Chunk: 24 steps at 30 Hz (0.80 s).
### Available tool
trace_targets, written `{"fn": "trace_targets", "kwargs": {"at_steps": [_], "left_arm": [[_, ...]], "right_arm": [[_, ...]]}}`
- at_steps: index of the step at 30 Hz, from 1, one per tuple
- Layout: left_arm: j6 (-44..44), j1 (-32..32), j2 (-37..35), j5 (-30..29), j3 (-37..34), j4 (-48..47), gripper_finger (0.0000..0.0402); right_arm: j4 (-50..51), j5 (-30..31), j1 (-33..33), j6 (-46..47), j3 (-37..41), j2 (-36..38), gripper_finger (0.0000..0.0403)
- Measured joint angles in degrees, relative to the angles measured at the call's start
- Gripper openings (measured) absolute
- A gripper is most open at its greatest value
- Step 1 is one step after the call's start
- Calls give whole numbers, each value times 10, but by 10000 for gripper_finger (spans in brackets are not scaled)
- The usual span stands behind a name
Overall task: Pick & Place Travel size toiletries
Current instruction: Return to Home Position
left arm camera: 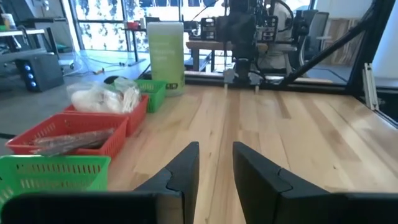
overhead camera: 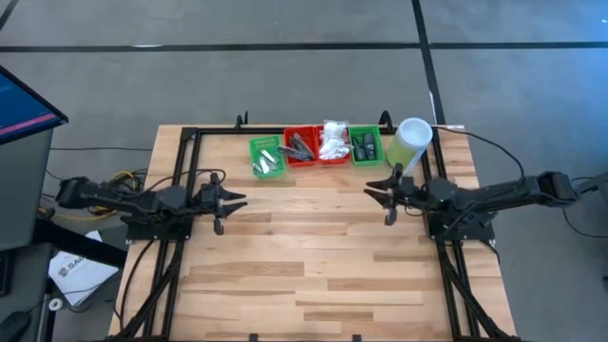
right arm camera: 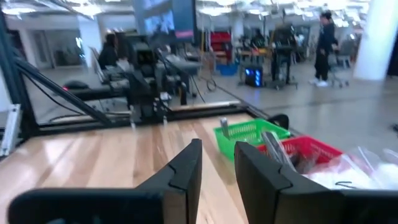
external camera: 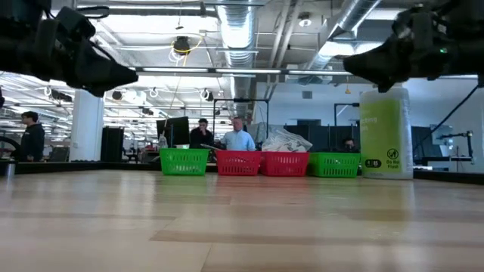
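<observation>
The travel size toiletries [overhead camera: 333, 142] are found sorted in the row of bins [external camera: 261, 164] at the far edge of the table [overhead camera: 313, 266], the row running crosswise between the arms. The left gripper [left arm camera: 216, 146] and right gripper [right arm camera: 217, 144] are held empty over the boards, jaws narrowly parted and turned toward each other, so the bins lie off to the side of both.

Bright, even overhead light; table [overhead camera: 313, 256] evenly lit, only faint soft shadows. Low view backlit by ceiling lights [external camera: 181, 45]: left arm [external camera: 68, 53], right arm [external camera: 423, 45] near-black silhouettes. Left wrist view: windows [left arm camera: 118, 22] blow out, sheen on wood.
</observation>
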<state>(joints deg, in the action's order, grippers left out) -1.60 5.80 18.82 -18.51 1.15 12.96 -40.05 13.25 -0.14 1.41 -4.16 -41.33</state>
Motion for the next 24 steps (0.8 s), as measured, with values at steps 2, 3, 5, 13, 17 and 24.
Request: {"fn": "trace_targets", "kwargs": {"at_steps": [2,3,5,13,17,24], "left_arm": [[2,-11,-7,12,-3,-1,90],[6,-17,-11,20,-3,1,90],[10,-32,-24,38,-3,1,90],[11,-99,-97,117,-2,-47,90],[-6,-122,-145,149,-2,-118,90],[14,-110,-188,194,-5,-124,90]], "right_arm": [[-25,-12,0,-8,16,13,87],[-38,-14,0,-16,25,21,87],[-43,-16,0,-27,37,41,87],[53,-15,-4,-49,37,140,87],[121,-14,-10,-48,37,215,87],[243,0,-12,-48,38,361,87]]}}
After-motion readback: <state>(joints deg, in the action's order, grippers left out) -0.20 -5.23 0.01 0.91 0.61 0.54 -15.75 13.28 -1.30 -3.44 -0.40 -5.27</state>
